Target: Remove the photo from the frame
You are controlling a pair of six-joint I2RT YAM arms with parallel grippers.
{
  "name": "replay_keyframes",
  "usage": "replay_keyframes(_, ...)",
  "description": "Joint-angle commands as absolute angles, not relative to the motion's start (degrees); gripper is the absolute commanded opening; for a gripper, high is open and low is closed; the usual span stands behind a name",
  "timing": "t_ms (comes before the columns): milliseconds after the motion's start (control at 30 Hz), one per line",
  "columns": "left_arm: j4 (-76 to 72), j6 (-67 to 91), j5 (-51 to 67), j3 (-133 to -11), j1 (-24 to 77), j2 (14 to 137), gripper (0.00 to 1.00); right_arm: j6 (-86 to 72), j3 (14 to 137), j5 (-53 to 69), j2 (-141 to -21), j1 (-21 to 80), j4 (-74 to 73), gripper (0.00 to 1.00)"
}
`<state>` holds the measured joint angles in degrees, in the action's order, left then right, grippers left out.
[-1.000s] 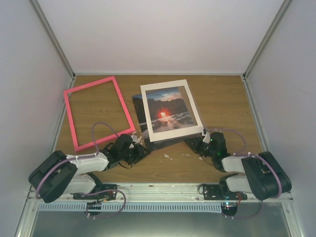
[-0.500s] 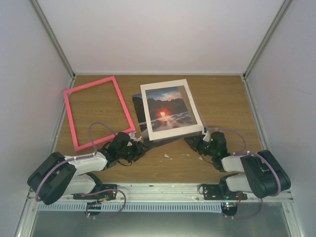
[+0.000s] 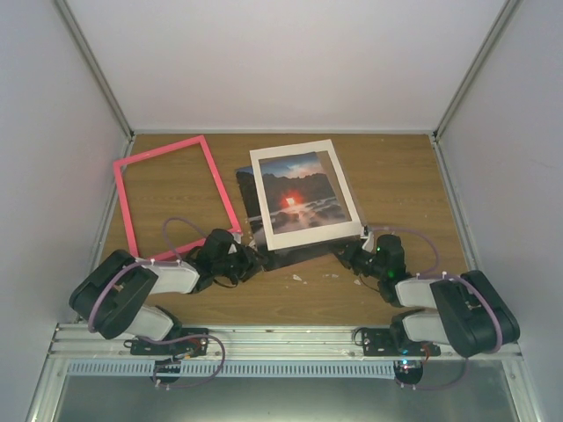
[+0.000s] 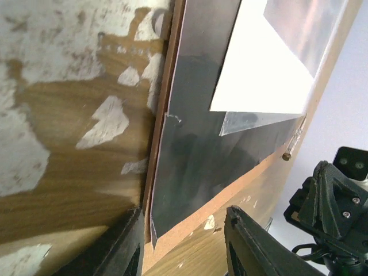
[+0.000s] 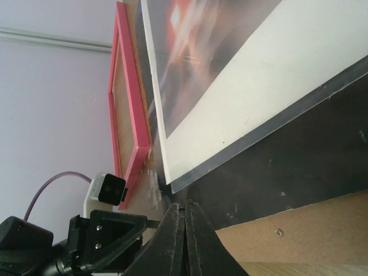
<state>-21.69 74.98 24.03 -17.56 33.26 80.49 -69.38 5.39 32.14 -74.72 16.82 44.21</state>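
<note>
So, the frame lay flat and empty at the left rear of the table, its wood showing through the opening. The photo was out of the frame, in a loose stack just right of it, near the table's middle. A white mat sat on top of the photo, with the red sun showing through its window. A dark strip of the print stuck out past the mat's left edge. The right wrist view showed a clear sheet under the mat and a brown backing board at the bottom of the stack.

The left gripper was low at the stack's near left corner. Its fingers were spread apart, with the corner of the dark sheet and board between them and neither finger clearly touching it. The right gripper sat low at the stack's near right corner, fingers pressed together with nothing visible between them, tips pointing at the dark sheet's edge. I could not tell if the tips touched it.
</note>
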Motion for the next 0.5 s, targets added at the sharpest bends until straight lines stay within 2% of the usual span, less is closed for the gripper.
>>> replay_keyframes(0,-26.04,75.36,24.95,-20.32,32.70,82.14,0.40,-69.35,4.39,32.87,-73.36,17.31,45.13,0.01)
replay_keyframes(267,-23.41,74.46,23.73,-20.31,32.48,80.68,0.40,-66.92,5.66,32.88,-73.01,17.36,41.57,0.02)
replay_keyframes(333,-21.53,72.93,23.07,-20.75,32.43,80.33,0.41,-61.59,8.42,31.86,-72.15,17.64,34.73,0.16)
replay_keyframes(467,-14.49,67.66,21.55,-23.01,32.43,79.53,0.41,-48.91,16.54,25.58,-68.81,18.57,15.52,0.34)
